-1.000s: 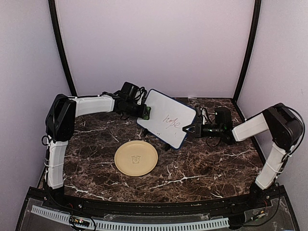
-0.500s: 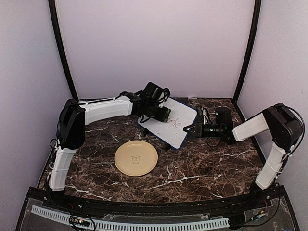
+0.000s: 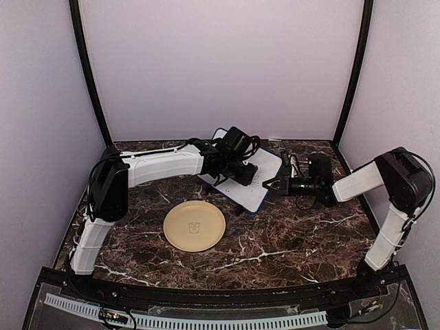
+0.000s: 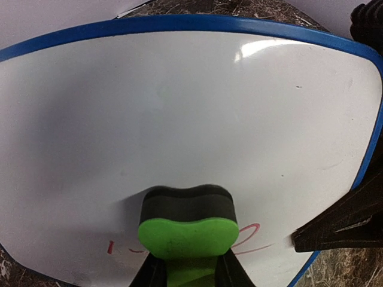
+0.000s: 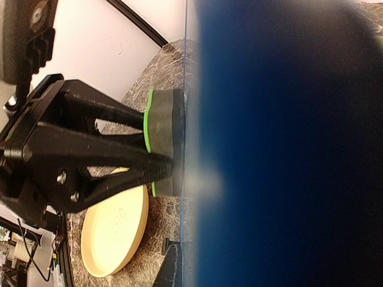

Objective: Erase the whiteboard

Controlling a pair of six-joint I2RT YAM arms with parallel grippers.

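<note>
The whiteboard [image 3: 267,167] stands tilted on its easel feet at the back middle of the table. It fills the left wrist view [image 4: 191,107]. My left gripper [image 3: 242,173] is shut on the green eraser [image 4: 188,236] and presses its dark felt side on the board's face. Red pen strokes [image 4: 254,238] show on both sides of the eraser. My right gripper [image 3: 269,184] is shut on the board's right edge. One of its fingers [image 4: 341,224] shows in the left wrist view. The blue frame [image 5: 287,149] blurs most of the right wrist view, beside the eraser [image 5: 161,119].
A round tan plate [image 3: 194,225] lies on the marble table in front of the board and shows in the right wrist view [image 5: 114,233]. Walls close off the back and both sides. A black easel foot [image 5: 170,266] rests on the table.
My left gripper has swept right across the board with the eraser, from its left edge to over the writing. Most of the red word is gone or covered. The right arm has not moved.
</note>
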